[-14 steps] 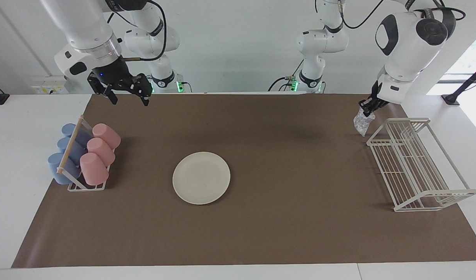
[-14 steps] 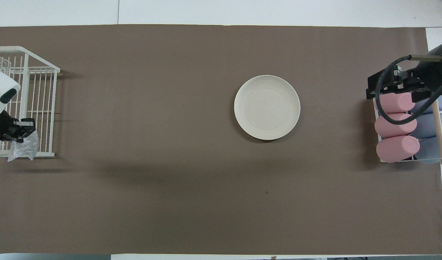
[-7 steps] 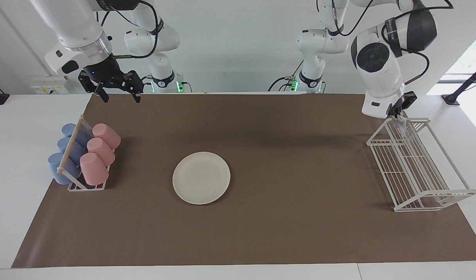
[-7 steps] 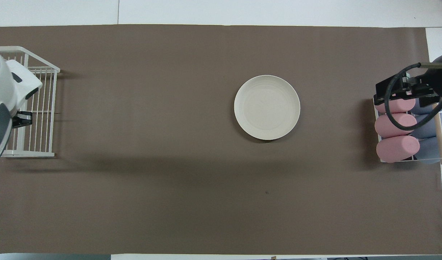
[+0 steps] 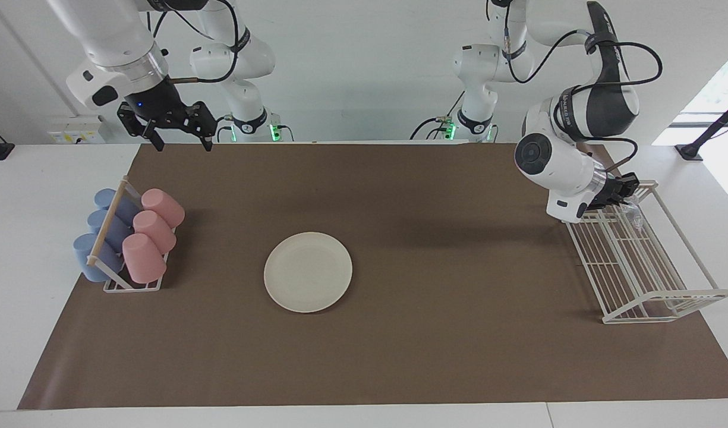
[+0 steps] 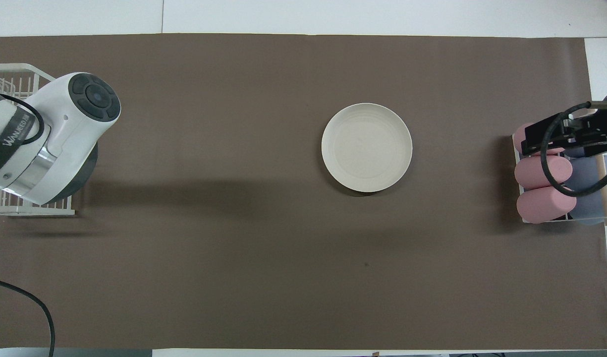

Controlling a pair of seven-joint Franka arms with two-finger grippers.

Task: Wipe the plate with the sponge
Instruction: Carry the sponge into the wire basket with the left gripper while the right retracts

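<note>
**Left arm dips into wire rack as plate waits unwiped**

The left end effector, seen half a second earlier poised above the end of the white wire rack nearest the robots, is now tilted down into that end, the wrist swung low over it. This is judged to be the lowering of a clear item, glimpsed only as a pale glint at the rack's wires; no wiping has begun. The cream plate lies bare on the brown-covered worktop, well apart from the rack, toward the cup holder. The right end effector is held raised, fingers apart, over the cups much as before.

Whether the left fingers are closed cannot be told; overhead, the rack's near end is masked by the arm.
</note>
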